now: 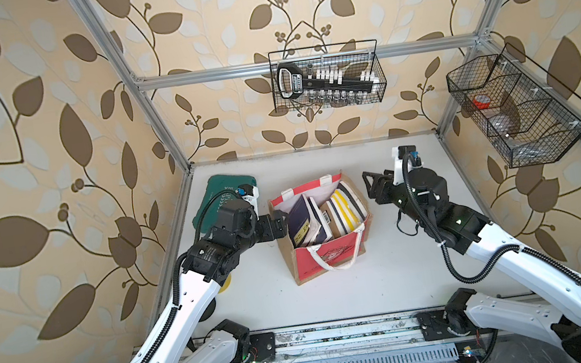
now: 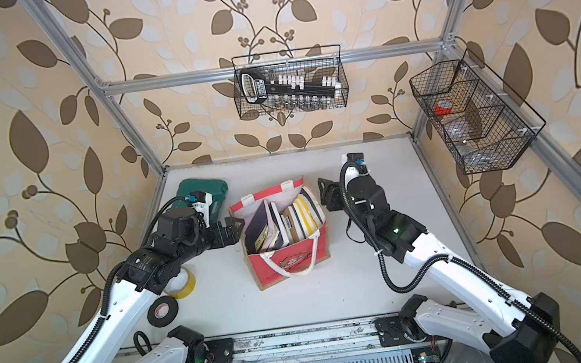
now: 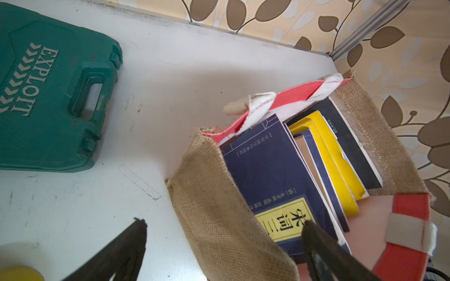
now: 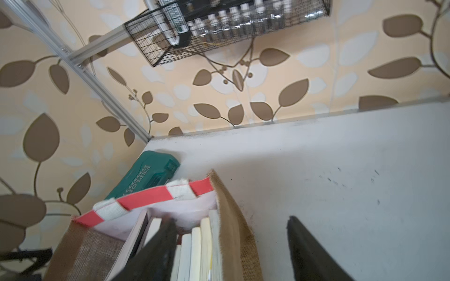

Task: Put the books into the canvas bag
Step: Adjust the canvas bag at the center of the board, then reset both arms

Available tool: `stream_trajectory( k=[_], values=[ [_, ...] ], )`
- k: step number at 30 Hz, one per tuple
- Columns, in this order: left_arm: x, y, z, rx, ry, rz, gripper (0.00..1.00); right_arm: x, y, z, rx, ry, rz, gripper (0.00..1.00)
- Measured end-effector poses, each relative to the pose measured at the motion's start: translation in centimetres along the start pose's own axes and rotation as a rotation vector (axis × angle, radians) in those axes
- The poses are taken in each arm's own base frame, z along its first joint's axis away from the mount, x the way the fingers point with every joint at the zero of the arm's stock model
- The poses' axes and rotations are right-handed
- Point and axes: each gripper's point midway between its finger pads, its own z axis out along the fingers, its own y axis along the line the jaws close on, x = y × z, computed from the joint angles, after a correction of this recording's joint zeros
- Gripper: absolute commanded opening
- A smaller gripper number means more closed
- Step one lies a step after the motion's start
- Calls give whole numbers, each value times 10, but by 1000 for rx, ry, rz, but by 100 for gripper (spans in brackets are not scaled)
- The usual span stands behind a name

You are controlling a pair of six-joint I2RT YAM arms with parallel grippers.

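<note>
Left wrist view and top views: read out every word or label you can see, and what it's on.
"EXPLOIT": green tool case.
"宋词三": yellow label on the navy book in the canvas bag; the rest is hidden.
Smaller characters on that cover: too small to read.
Bag's red panel print and the hanging tool label: blurred.

Bright, even light; the white bench point(image 1: 392, 284) carries only soft, faint shadows. Both top views bow strongly at their edges. The right wrist view shows the right gripper point(image 4: 230, 220) and books point(image 4: 194, 250) blurred.
</note>
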Motion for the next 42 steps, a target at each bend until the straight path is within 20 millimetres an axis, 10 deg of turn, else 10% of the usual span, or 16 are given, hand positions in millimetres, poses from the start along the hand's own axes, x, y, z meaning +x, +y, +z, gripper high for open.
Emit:
stream_trajectory(
  k=[6,13,23,35,42],
  values=[
    [-30,30,1,-152,-13,-63,99,1,-83,46,169,47,-19,99],
    [-76,104,6,-384,-59,-191,99,45,-156,87,307,145,-106,99],
    [-36,185,73,-600,34,-100,99,99,-202,98,331,92,-265,99],
    [23,241,94,-771,-13,-90,99,84,-207,92,301,-36,-253,98],
    [14,249,110,-772,-156,-49,99,77,-208,87,307,-50,-233,98]
  ],
)
